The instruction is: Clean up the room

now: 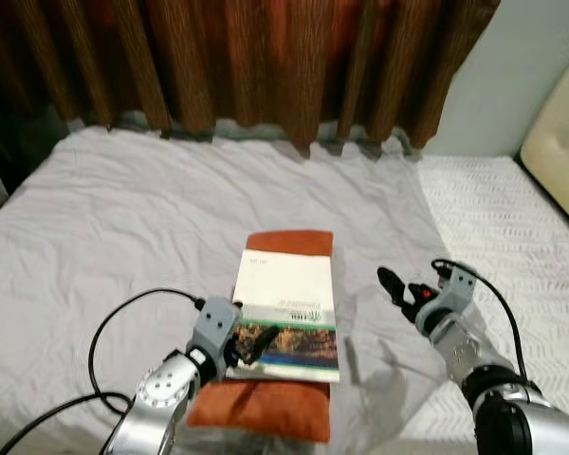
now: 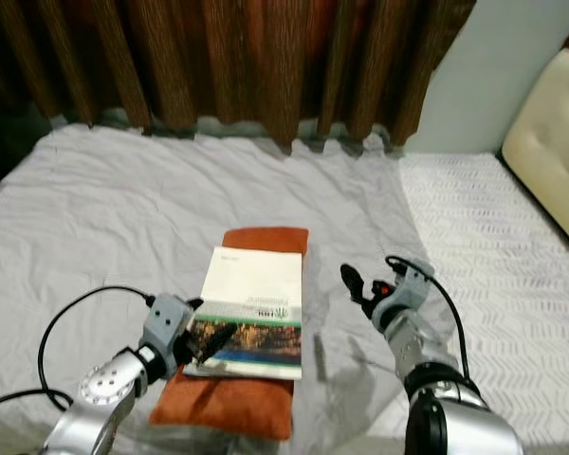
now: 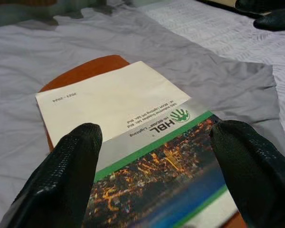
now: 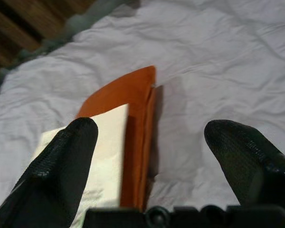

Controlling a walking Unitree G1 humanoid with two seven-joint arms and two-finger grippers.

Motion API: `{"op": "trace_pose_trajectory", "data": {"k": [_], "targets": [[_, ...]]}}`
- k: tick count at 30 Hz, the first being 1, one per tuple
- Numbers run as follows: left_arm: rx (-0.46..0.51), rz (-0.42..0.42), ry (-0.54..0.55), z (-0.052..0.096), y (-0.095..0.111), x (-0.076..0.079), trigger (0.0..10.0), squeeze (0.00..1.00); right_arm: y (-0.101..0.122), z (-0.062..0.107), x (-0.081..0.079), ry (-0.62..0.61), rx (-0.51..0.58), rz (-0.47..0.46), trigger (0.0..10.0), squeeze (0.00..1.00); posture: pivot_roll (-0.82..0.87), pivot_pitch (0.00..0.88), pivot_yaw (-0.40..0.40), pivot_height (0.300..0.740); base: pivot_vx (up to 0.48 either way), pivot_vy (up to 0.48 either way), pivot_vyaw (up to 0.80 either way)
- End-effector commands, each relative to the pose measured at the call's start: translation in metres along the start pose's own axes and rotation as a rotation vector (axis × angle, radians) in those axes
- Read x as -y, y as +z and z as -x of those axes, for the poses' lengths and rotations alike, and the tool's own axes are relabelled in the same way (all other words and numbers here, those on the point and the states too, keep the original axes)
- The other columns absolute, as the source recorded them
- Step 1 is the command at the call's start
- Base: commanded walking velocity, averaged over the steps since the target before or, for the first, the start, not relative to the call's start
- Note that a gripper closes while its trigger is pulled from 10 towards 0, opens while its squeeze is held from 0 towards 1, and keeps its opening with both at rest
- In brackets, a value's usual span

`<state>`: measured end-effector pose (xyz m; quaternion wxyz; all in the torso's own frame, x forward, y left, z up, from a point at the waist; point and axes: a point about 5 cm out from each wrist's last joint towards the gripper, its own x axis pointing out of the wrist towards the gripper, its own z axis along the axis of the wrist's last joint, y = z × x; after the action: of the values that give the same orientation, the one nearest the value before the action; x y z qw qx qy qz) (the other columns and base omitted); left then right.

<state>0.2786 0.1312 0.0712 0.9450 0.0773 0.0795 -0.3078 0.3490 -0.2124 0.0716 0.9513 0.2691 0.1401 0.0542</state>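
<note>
Left eye view is showing a thin glossy booklet with a white top half and a green-banded city photo [image 1: 289, 313] lying flat on a flat rust-orange fabric cushion [image 1: 262, 406], which is sitting on the wrinkled grey bedsheet [image 1: 123, 218]. The left gripper [image 1: 244, 347] is hovering at the booklet's near left corner with its fingers spread wide, nothing in them. The right gripper [image 1: 405, 292] is hanging off to the right, fingers also apart and empty, just beside the cushion's edge.

My guess: the booklet is light, bendy and kinda slick, so pinching a corner or edge that's overhanging the cushion is looking like the best bet. The cushion is probably soft and squishy, so grabbing it by an edge should work fine.
</note>
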Motion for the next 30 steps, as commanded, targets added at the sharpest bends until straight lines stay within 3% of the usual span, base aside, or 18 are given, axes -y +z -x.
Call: {"op": "trace_pose_trajectory", "data": {"k": [1, 11, 17, 25, 30], "targets": [[-0.007, -0.006, -0.002, 0.002, -0.002, -0.001, 10.0, 0.0, -0.001, -0.002, -0.004, 0.016, -0.016, -0.016, 10.0, 0.0, 0.12, 0.08, -0.071, 0.74, 0.0, 0.0, 0.0], [-0.027, -0.023, -0.01, 0.01, -0.004, -0.007, 10.0, 0.0, -0.022, -0.006, -0.023, 0.138, -0.117, -0.013, 10.0, 0.0, 0.15, 0.056, -0.063, 0.74, 0.0, 0.0, 0.0], [-0.026, -0.03, -0.024, 0.006, -0.004, -0.003, 10.0, 0.0, -0.04, -0.007, -0.036, 0.211, -0.199, 0.102, 10.0, 0.0, 0.14, 0.057, -0.067, 0.74, 0.0, 0.0, 0.0], [-0.019, -0.027, -0.024, 0.005, -0.004, 0.0, 10.0, 0.0, -0.032, -0.009, -0.035, 0.191, -0.158, 0.127, 10.0, 0.0, 0.14, 0.065, -0.075, 0.74, 0.0, 0.0, 0.0], [-0.022, -0.021, -0.023, 0.004, -0.006, 0.003, 10.0, 0.0, -0.036, -0.007, -0.031, 0.188, -0.202, 0.182, 10.0, 0.0, 0.13, 0.067, -0.084, 0.74, 0.0, 0.0, 0.0]]}}
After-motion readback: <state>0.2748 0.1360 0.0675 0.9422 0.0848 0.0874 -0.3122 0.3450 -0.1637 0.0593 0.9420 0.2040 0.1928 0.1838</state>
